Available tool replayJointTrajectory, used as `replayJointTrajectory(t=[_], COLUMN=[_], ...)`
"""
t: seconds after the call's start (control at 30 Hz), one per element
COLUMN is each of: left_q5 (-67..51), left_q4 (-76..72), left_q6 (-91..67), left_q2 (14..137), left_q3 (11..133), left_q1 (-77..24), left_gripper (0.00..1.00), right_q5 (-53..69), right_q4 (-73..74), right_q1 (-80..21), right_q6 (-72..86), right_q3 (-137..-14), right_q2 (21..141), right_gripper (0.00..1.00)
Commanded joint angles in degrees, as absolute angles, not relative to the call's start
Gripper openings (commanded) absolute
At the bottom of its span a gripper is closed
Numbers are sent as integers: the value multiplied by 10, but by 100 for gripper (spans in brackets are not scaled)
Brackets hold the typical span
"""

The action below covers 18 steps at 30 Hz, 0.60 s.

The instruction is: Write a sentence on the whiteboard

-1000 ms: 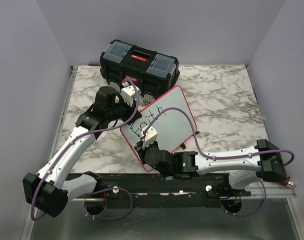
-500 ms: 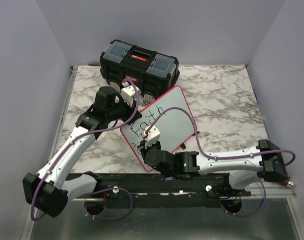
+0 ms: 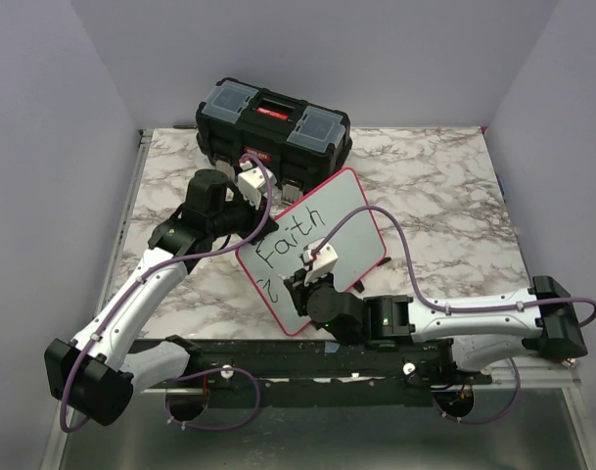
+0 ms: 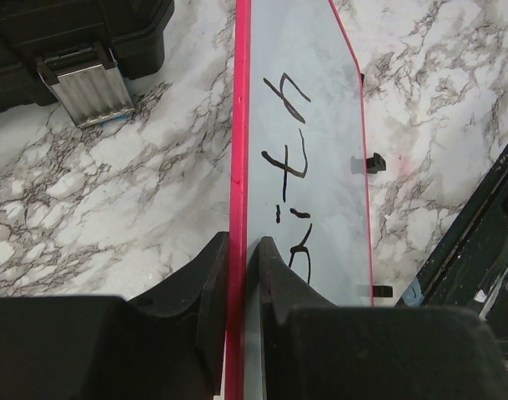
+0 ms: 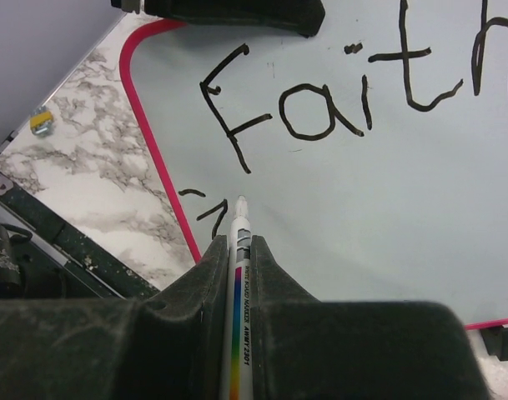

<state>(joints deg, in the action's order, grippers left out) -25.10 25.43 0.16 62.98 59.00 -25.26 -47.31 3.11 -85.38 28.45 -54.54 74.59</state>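
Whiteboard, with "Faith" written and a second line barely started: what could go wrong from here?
1. The left hand pinches only the thin red rim of the whiteboard. Marker pressure could make the board slip or pivot, skewing the strokes.
2. The second-line marks start close to the rim, right under "Faith". The marker in the right hand may crowd or cross the first line.
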Motion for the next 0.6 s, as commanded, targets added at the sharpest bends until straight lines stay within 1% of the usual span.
replayJointTrajectory(t=[0.0, 0.57], left_q5=[-227, -225], left_q4=[238, 238], left_q6=[28, 29], left_q2=[619, 621], left_q3=[586, 588], left_q1=[-254, -254], left_gripper=[0, 0], right_q5=[-474, -426], right_q4=[30, 13], right_q1=[-845, -824], right_q6=[296, 294], right_q3=[-544, -539], right_q2=[768, 800], right_gripper=[1, 1])
